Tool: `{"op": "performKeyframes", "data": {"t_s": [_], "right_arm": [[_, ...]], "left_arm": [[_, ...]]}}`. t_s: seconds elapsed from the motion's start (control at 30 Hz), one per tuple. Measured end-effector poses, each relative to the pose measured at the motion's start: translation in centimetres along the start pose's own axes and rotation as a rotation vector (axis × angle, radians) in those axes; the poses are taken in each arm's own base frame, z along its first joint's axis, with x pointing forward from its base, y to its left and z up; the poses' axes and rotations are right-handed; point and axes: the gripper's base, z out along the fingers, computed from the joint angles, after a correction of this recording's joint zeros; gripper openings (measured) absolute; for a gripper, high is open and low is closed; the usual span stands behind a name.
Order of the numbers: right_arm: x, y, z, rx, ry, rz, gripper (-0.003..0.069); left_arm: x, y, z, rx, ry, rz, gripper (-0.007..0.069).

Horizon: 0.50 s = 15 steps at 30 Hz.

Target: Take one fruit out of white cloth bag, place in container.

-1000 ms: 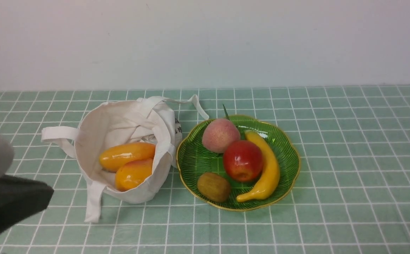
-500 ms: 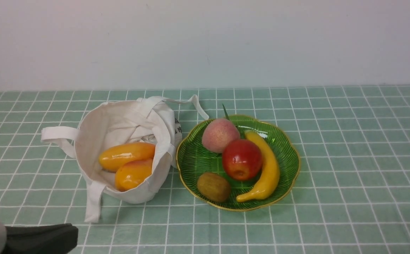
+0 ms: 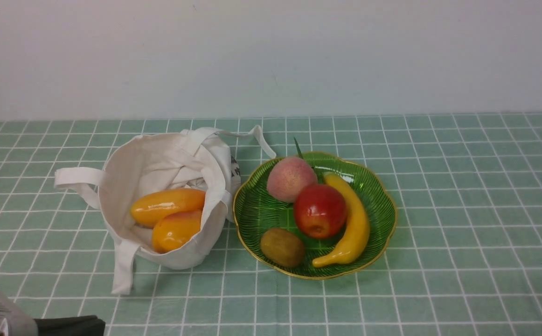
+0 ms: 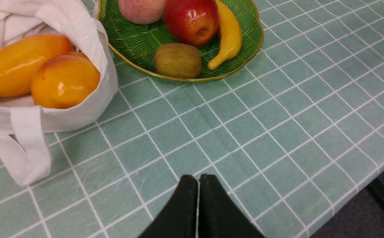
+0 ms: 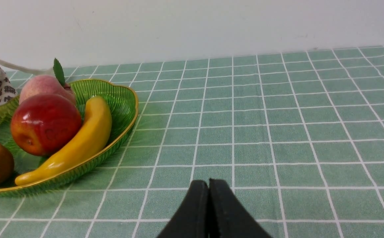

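Apple (image 3: 320, 211): sits in the green glass dish (image 3: 261, 212), wedged between the peach (image 3: 291, 178) and the banana (image 3: 352, 219), so it looks unlikely to roll; the task appears complete.
Apple's look: glossy red, round, bright highlights, dimpled end turned toward the tabletop's near edge.
Dish: stands mid-tabletop, touching or just beside the white cloth bag (image 3: 159, 158); a kiwi (image 3: 282, 247) lies in its near part.
Bag: rim rolled down, which leaves its mouth open; two mangoes (image 3: 168, 217) lie inside.
Left claw (image 4: 198, 185): jaws pressed together, holding nothing, by the near edge, well apart from bag and dish, out of the way.
Right claw (image 5: 208, 190): jaws pressed together, empty, low over bare tabletop (image 5: 278, 132).
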Motion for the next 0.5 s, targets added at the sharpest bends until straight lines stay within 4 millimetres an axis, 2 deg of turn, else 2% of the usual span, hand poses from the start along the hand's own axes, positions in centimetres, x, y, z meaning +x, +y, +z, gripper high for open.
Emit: {"op": "performKeyframes", "data": {"t_s": [0.1,0.2,0.27,0.3,0.33,0.5], "right_arm": [[0.0,0.0,0.0,0.000,0.000,0.000,-0.0012],[0.0,0.0,0.0,0.000,0.000,0.000,-0.0012],[0.0,0.0,0.0,0.000,0.000,0.000,-0.0012],[0.0,0.0,0.0,0.000,0.000,0.000,-0.0012],[0.0,0.0,0.0,0.000,0.000,0.000,-0.0012],[0.0,0.0,0.0,0.000,0.000,0.000,-0.0012]], "left_arm": [[0.1,0.3,0.1,-0.026,-0.065,0.007,-0.0008],[1.1,1.1,-0.3,-0.099,-0.190,0.017,-0.0008],[2.9,1.9,-0.5,-0.188,-0.239,-0.012,-0.0008],[3.1,1.9,-0.4,-0.188,-0.242,-0.014,-0.0008],[5.2,2.6,-0.2,-0.269,-0.263,-0.044,-0.0008],[9.8,4.1,1.2,-0.436,-0.293,-0.103,-0.0008]]}}
